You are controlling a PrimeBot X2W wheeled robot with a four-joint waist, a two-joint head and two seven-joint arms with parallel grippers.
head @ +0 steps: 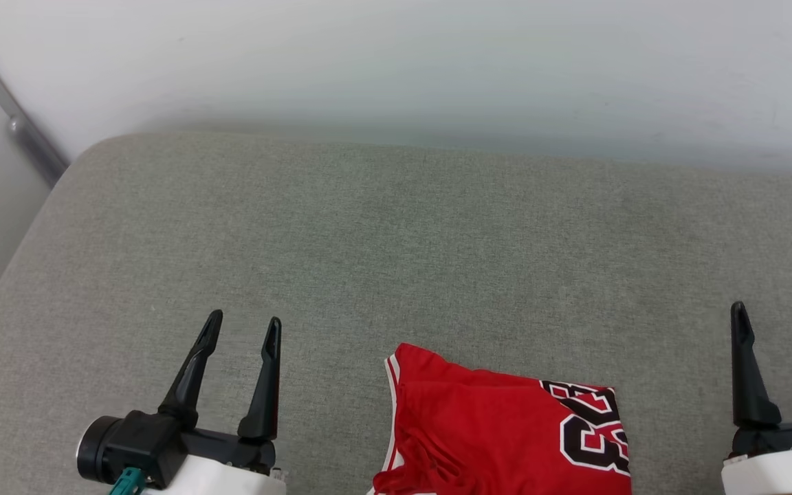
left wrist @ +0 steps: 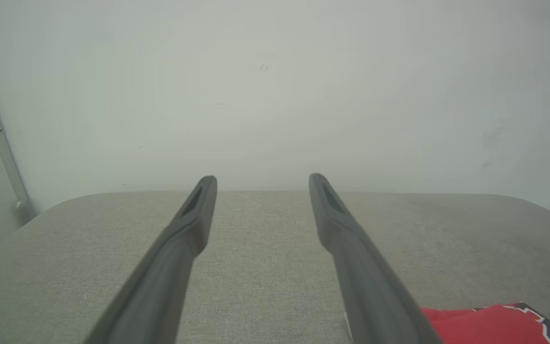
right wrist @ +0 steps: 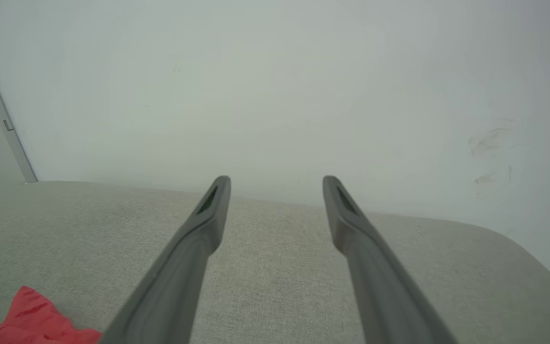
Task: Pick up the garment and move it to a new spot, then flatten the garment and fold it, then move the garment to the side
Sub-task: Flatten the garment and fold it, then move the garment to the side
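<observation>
Head view, nearest first: the garment (head: 499,433) lies on the grey cushion (head: 396,240) at the middle of its near edge, and the bottom of the frame cuts off its lower part. What shows is red cloth with a fairly straight far edge, white striped trim down its left edge, creases at its near-left part and black white-outlined characters lying sideways at its right. Over the cushion's near-left part hangs the left gripper (head: 245,318), and over its near-right part the right gripper (head: 771,306). Each has its two dark fingers spread wide with nothing between them, and neither touches the cloth. The wrist views show the same: bare cushion between spread fingers, and a corner of red low at one side. As for progress, I judge that the garment is free of both grippers and lies compact rather than spread flat. That fits a shirt set down and awaiting flattening as well as one folded over on itself, and the cut-off part leaves this unsettled. It sits at the cushion's middle, not off to a side. Past the cushion's far edge rises a pale wall (head: 396,62), with a grey rail (head: 31,141) by the far-left corner. Count: one garment, two grippers, four fingers, one cushion, one wall, one rail.
</observation>
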